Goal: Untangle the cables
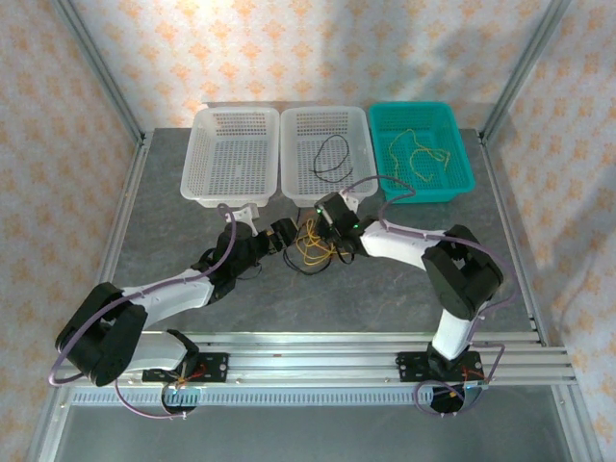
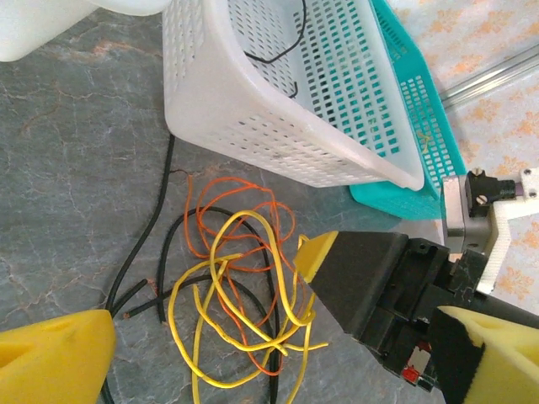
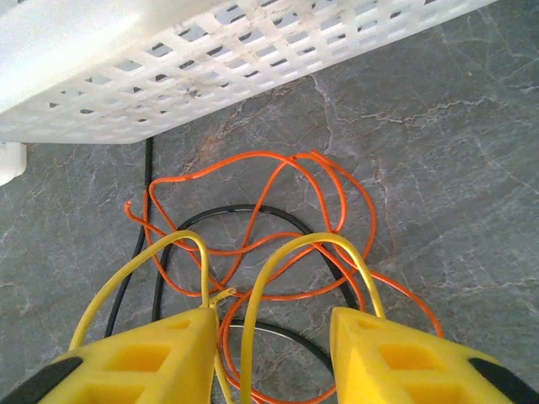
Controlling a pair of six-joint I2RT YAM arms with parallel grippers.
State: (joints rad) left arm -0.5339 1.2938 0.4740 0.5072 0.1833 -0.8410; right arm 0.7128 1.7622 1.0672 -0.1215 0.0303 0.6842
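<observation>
A tangle of cables [image 1: 316, 248] in yellow, orange and black lies on the grey table just in front of the middle white basket. The yellow cable [image 2: 171, 310] loops over the orange cable [image 2: 227, 180] and the black strands. My left gripper [image 1: 289, 236] sits at the tangle's left side, wide open [image 2: 269, 362] and holding nothing. My right gripper [image 1: 325, 229] hangs over the tangle from the right, its black body [image 2: 370, 278] against the yellow loops. Its jaws [image 3: 274, 324] stand apart, with a yellow cable loop [image 3: 312, 241] rising between them, unpinched.
Three baskets line the far edge: a left white basket [image 1: 192, 159], a middle white basket [image 1: 286, 159] holding a black cable [image 1: 332, 156], and a teal basket [image 1: 464, 154] holding yellow cables [image 1: 419, 154]. The middle basket's wall [image 3: 168, 76] stands close behind the tangle.
</observation>
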